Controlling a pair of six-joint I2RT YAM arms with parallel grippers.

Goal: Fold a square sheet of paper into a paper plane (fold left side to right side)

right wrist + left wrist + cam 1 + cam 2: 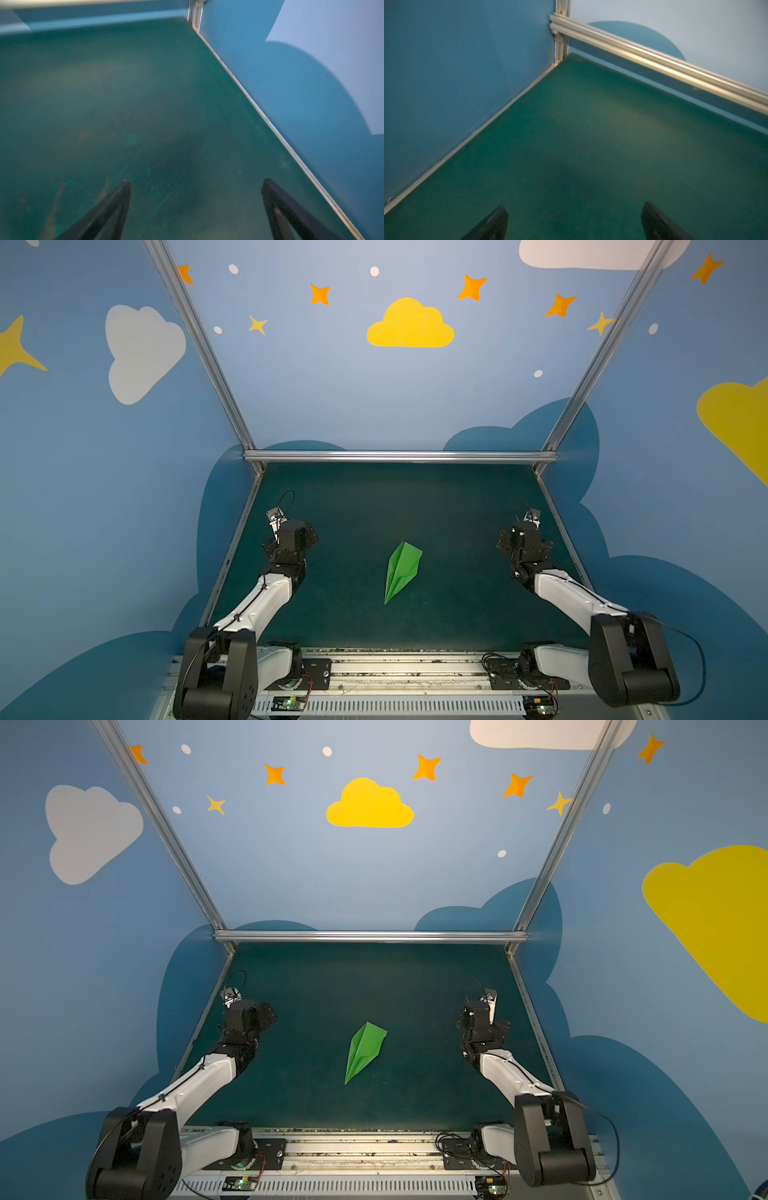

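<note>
A dark teal mat [457, 510] lies under me, boxed in by blue walls painted with clouds and stars. The plane [402, 570] lies flat near the middle of the mat, nose toward the near edge and tail toward the far wall, wings creased. It shows in both top views.

My left pincer [575, 206] hangs over bare mat by the left wall, jaws wide apart, holding nothing. My right pincer [197, 181] hangs likewise by the right wall, wide and empty. Both are well apart from the plane.

I judge the folding done: it is already a slim dart, and I see no fold left to make. The next move, as I read it, calls only for holding my arms clear of it, since a stray brush could slide it or spring a crease.
</note>
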